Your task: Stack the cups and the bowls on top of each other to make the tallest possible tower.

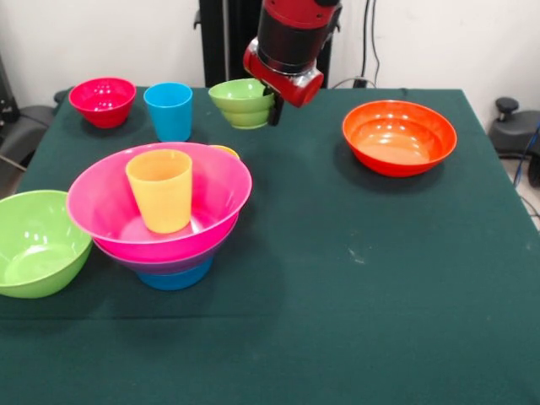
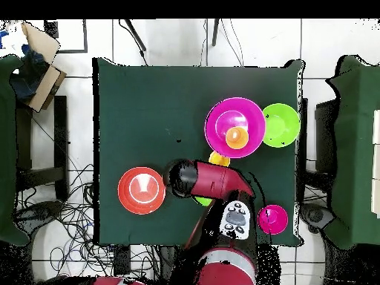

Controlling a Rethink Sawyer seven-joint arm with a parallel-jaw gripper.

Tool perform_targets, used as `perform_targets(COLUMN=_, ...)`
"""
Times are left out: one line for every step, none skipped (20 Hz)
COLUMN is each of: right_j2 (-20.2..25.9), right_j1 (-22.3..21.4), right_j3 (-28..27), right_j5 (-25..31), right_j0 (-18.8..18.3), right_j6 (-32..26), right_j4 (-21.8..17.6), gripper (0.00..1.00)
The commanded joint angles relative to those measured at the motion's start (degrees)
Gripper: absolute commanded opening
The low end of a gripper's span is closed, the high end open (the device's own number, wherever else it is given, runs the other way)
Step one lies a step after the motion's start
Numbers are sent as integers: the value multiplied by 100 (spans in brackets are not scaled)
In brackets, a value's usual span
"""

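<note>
Right now my claw is hanging at the far side of the table, pressed up against the small green bowl. One dark finger is showing at that bowl's rim, but I cannot tell whether I am gripping it or merely beside it. In the overhead view my red arm is covering most of this bowl, leaving only a sliver of green showing.

Just beside the small green bowl, the sky blue cup is standing upright, and beyond it the small red bowl is sitting near the table's corner. Off to the other side, well apart, the orange bowl is resting alone on the dark green tablecloth.

Nearer the camera, the tower is standing: the mid blue bowl at the bottom, a purple rim above it, then the big pink bowl with the orange-yellow cup standing upright inside. A yellow edge is peeking out behind the pink rim. The big lime green bowl is sitting beside the tower, at the table's edge.
</note>
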Motion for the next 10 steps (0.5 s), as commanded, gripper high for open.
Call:
perform_targets(right_j2=636, right_j1=20, right_j3=-1490, right_j5=1259, right_j0=-97, right_j6=65, right_j4=176, gripper=0)
perform_targets(right_j2=661, right_j1=20, right_j3=-1625, right_j5=1418, right_j0=-121, right_j6=26, right_j4=174, gripper=0)
perform_targets(right_j2=670, right_j1=14, right_j3=-1767, right_j5=1593, right_j0=-126, right_j6=-1, right_j4=162, gripper=0)
perform_targets(right_j2=677, right_j1=0, right_j3=-1901, right_j5=1792, right_j0=-126, right_j6=-13, right_j4=157, gripper=0)
perform_targets(right_j2=679, right_j1=-17, right_j3=-2043, right_j5=2017, right_j0=-127, right_j6=-38, right_j4=144, gripper=0)
perform_targets(right_j2=682, right_j1=-35, right_j3=-2185, right_j5=2243, right_j0=-128, right_j6=-62, right_j4=131, gripper=0)
perform_targets(right_j2=686, right_j1=-84, right_j3=-2312, right_j5=2534, right_j0=-131, right_j6=-95, right_j4=123, gripper=0)
perform_targets(right_j2=690, right_j1=-133, right_j3=-2440, right_j5=2825, right_j0=-134, right_j6=-128, right_j4=115, gripper=0)
perform_targets(right_j2=689, right_j1=-186, right_j3=-2585, right_j5=3161, right_j0=-140, right_j6=-171, right_j4=97, gripper=0)
perform_targets(right_j2=694, right_j1=-251, right_j3=-2693, right_j5=3474, right_j0=-145, right_j6=-211, right_j4=84, gripper=0)
